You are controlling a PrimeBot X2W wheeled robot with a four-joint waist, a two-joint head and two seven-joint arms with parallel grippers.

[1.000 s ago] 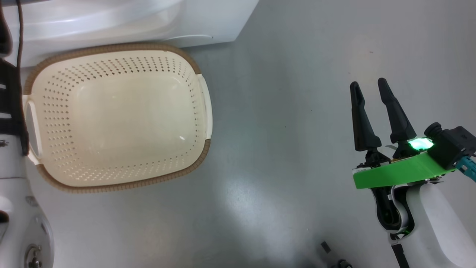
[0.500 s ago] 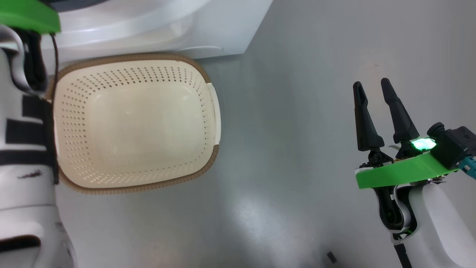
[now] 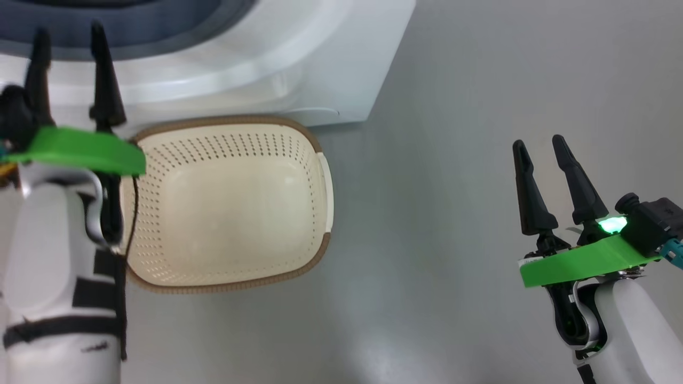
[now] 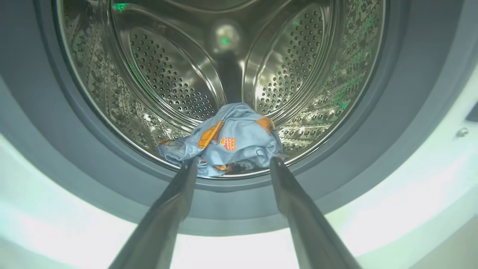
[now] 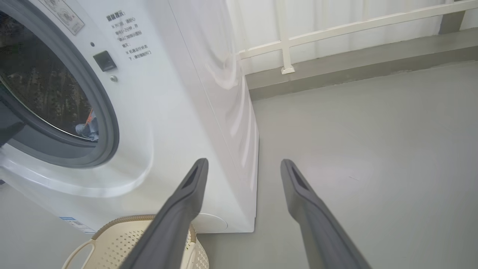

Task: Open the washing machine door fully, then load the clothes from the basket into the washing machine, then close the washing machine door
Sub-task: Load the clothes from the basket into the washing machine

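Left gripper (image 3: 66,32): fingers spread wide, nothing clamped between them. In the left wrist view the gripper (image 4: 232,162) pointed into the drum (image 4: 168,74) of the washing machine (image 3: 331,64). Its fingertips (image 4: 188,168) framed the clothes (image 4: 231,142); whether they touched the fabric could not be told. The clothes, blue with orange figures, lay bunched on the drum's lower front edge, just behind the grey gasket (image 4: 56,130).

Right gripper (image 3: 539,143): fingers equally wide apart, holding and touching nothing, poised above bare grey floor (image 3: 453,186), well apart from the machine.

Edges and clearance:
- The basket (image 3: 229,120) stood on the floor directly under the machine's front, its brown rim just beside the white casing.
- The left forearm overlapped the basket's left side.
- In the right wrist view the right gripper (image 5: 243,162) faced the machine's (image 5: 168,112) front right corner — open floor ran from there to a white railing (image 5: 336,33).
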